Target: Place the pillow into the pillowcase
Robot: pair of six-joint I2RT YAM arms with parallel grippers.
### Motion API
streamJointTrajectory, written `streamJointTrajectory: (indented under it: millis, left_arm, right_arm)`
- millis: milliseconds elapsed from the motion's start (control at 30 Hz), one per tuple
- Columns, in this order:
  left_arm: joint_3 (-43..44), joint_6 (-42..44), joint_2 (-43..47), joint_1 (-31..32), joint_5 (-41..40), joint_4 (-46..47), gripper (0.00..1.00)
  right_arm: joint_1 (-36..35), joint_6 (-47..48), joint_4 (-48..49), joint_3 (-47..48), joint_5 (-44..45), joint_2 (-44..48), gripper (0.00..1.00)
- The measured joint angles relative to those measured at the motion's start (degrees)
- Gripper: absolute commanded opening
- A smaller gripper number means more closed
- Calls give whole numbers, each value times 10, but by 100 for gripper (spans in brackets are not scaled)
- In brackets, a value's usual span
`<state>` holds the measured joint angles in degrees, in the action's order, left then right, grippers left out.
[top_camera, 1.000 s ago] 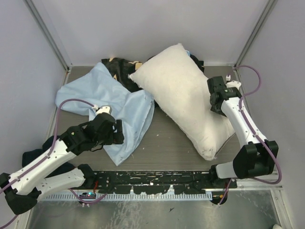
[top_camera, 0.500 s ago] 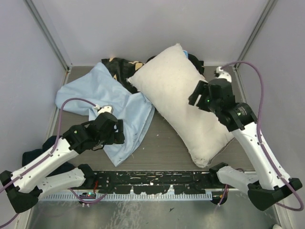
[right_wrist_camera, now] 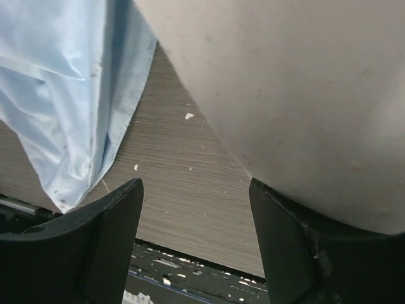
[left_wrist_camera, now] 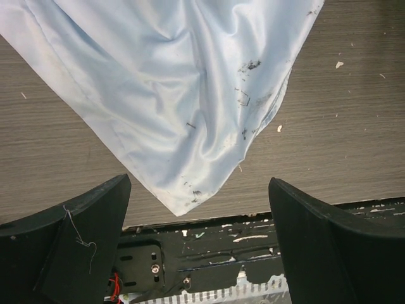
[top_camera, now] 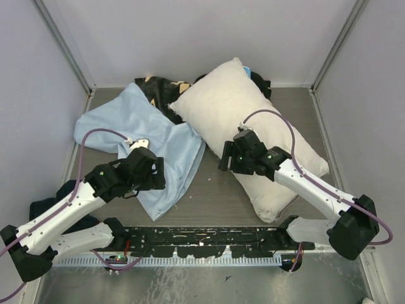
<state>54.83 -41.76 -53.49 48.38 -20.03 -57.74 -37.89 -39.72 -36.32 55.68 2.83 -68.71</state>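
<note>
Near edge of the bench (top_camera: 215, 193): the perforated black rail (top_camera: 202, 237) runs along it. Just beyond the rail, the left gripper (left_wrist_camera: 199, 183) hangs over the near corner of the pillowcase (left_wrist_camera: 171, 95), jaws spread wide with nothing between them. We read this as a line-up on that corner. It is the loose point of cloth closest to the rail, with bare bench on either side, so a finger has room to get under it. We cannot tell whether the case's mouth lies at this corner.

Mid-bench: the right gripper (right_wrist_camera: 196, 183) sits low at the long edge of the pillow (top_camera: 253, 120) that faces the case. Its jaws are apart and empty, with bare bench showing between them. The pillow bulges over one finger; we cannot tell if they touch. Our judgement is that it is approaching to pinch that edge.

A wedge of bare bench separates case and pillow here and closes farther back, where the two meet.

Far side: the pillow lies diagonally, its far corner over the black cloth (top_camera: 158, 88) at the far edge. The case spreads toward the far-left corner. Walls hem in both sides, so the free room is mostly the near-centre wedge.
</note>
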Motion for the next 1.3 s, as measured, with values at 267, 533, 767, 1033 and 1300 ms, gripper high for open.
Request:
streamJointTrajectory:
  millis: [267, 533, 767, 1033, 1300]
  left_arm:
    - [3, 1, 0, -7, -1, 0, 98]
    - [2, 19, -6, -12, 4, 16, 98]
    - [-19, 49, -37, -11, 12, 74, 98]
    - [-47, 54, -73, -11, 21, 86, 98]
    - [-46, 48, -85, 10, 27, 28, 98]
  right_arm:
    - [52, -28, -16, -39, 47, 4, 75]
    - [246, 5, -103, -56, 97, 84, 78]
    - [261, 26, -123, -55, 89, 71, 78]
    - [261, 27, -119, -55, 68, 79, 78]
    - [261, 36, -115, -54, 57, 80, 78]
